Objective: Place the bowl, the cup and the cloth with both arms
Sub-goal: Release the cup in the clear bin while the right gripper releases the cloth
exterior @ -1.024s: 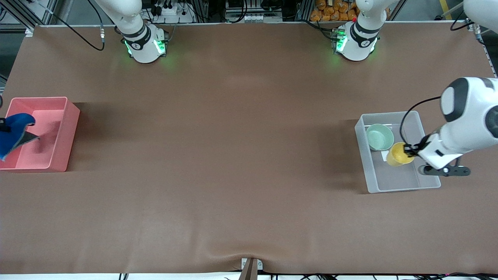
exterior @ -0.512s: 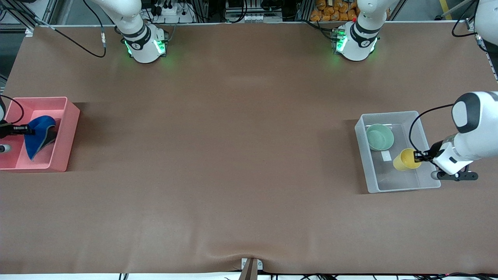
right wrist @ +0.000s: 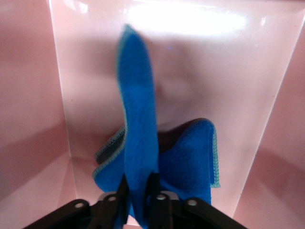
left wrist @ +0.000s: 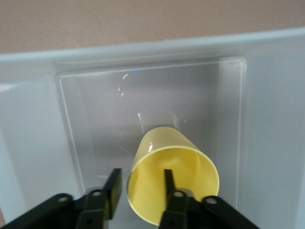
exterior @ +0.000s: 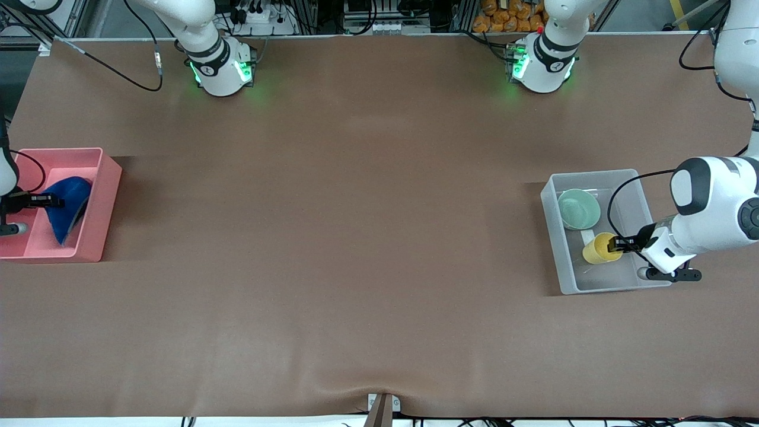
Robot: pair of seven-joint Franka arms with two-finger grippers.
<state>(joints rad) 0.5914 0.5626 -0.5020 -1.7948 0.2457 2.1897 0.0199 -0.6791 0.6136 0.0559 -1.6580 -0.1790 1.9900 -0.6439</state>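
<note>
I have the left hand (exterior: pixel 618 242) down inside the clear bin (exterior: pixel 611 175) at the left arm's end of the surface (exterior: pixel 356 237). Its fingers (left wrist: pixel 114 183) straddle the rim of the yellow cup (exterior: pixel 600 248), one inside the mouth and one outside the wall; the cup stands upright, its base low in the bin, and I think the grip is loosening, though I cannot be sure from here. The mint-green bowl (exterior: pixel 579 208) sits in the same bin, just beside the cup and apart from the hand.

My right hand (exterior: pixel 47 200) hangs over the pink bin (exterior: pixel 101 178) at the right arm's end, fingers (right wrist: pixel 153 193) narrow and pinched on a fold of the blue cloth (exterior: pixel 66 204). The cloth droops from the hand with its lower folds bunched on the bin floor.
</note>
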